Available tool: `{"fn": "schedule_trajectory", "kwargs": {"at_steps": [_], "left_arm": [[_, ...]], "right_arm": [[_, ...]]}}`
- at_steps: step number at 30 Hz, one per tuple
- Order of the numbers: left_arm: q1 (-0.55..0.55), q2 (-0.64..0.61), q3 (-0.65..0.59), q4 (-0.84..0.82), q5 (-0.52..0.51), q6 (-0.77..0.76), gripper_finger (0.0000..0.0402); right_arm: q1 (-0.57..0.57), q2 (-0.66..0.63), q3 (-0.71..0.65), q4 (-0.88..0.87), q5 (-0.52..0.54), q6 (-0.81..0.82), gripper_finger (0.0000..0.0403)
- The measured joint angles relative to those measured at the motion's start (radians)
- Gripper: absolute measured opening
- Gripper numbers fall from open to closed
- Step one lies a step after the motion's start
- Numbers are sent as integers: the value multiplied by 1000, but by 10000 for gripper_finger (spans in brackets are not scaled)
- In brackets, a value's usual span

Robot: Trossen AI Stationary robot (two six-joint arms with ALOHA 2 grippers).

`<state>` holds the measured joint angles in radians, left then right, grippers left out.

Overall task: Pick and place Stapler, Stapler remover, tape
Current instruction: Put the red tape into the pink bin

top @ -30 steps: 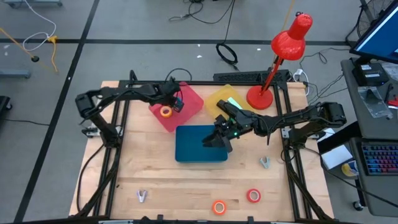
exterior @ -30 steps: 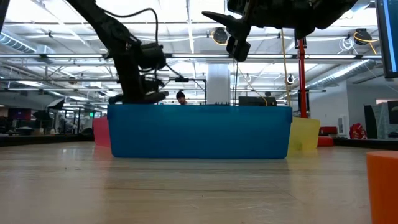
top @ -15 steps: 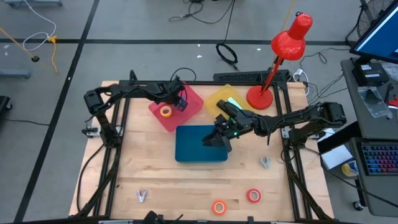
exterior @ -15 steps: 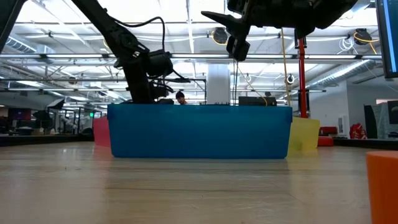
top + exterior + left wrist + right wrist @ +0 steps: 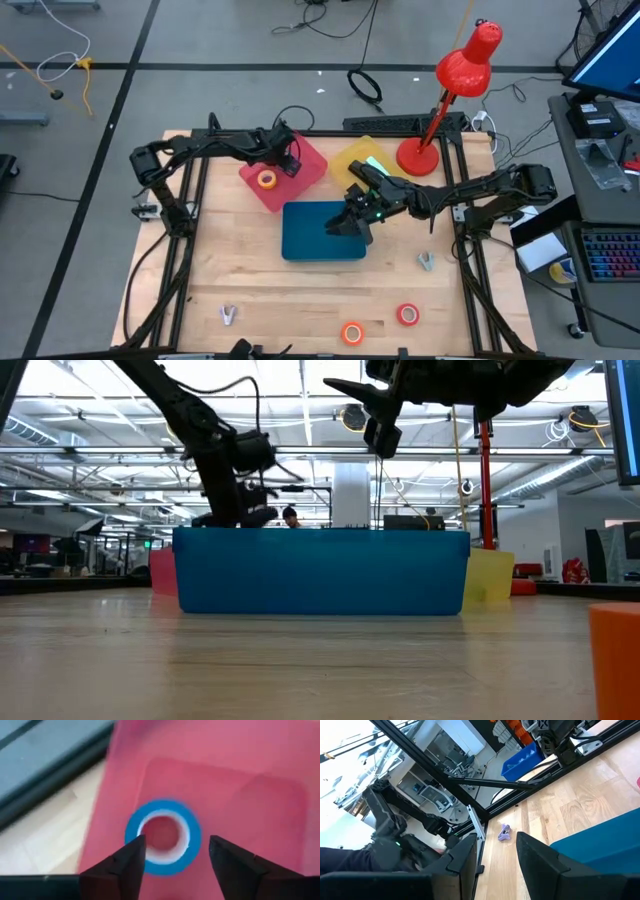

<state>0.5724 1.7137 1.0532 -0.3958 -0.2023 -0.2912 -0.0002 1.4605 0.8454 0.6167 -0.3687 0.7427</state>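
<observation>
Left gripper [image 5: 172, 857]: over the pink tray [image 5: 305, 152] at the back left of the wooden table [image 5: 250, 280]; its two dark fingers [image 5: 125, 865] stand spread apart.
Blue tape roll [image 5: 163, 836]: lies flat on the pink tray floor, just ahead of the spread left fingers, roughly centred between them. No finger visibly pinches it; whether a fingertip touches its rim cannot be told.
Orange tape roll in tray [image 5: 266, 180]: rests in the pink tray, near the left gripper, on the side toward the table's front.
Right gripper [image 5: 345, 226]: hangs above the blue tray [image 5: 322, 243] in the middle of the table. In the right wrist view its fingers [image 5: 465, 857] have a gap between them and nothing shows held there.
Yellow tray [image 5: 352, 155]: behind the blue tray, beside the pink one.
Other tape rolls: an orange roll [image 5: 352, 333] and a red roll [image 5: 407, 315] lie on the table near its front edge, well apart from both grippers.
Small pale tools: one [image 5: 229, 316] at the front left, one [image 5: 427, 261] to the right of the blue tray; too small to tell what they are.
Red desk lamp [image 5: 452, 90]: stands at the table's back right corner.
</observation>
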Motion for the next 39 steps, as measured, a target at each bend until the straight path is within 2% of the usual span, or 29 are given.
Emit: {"fn": "schedule_trajectory", "kwargs": {"at_steps": [4, 9, 17, 22, 24, 31, 35, 39], "left_arm": [[0, -103, 0, -3, 17, -3, 231], [-22, -290, 0, -54, 71, -40, 232], [-114, -569, 0, -279, 224, -156, 232], [-217, -686, 0, -410, 195, -212, 232], [-270, -725, -15, -429, 174, -232, 232], [-457, -869, -164, -350, 91, -371, 232], [-558, -954, -289, -219, 58, -442, 232], [-644, -1020, -398, -109, 22, -496, 232]], "right_arm": [[2, 0, 0, 9, -2, -25, 130], [2, 0, 0, 30, -2, -24, 130], [2, 0, 0, 83, -1, 1, 130], [2, 0, 0, 116, -4, 12, 130], [6, 0, 0, 126, -36, 12, 130], [59, -4, 0, 196, -252, 107, 130], [125, -23, -1, 197, -271, 200, 130], [194, -68, 0, 110, -291, 321, 130]]}}
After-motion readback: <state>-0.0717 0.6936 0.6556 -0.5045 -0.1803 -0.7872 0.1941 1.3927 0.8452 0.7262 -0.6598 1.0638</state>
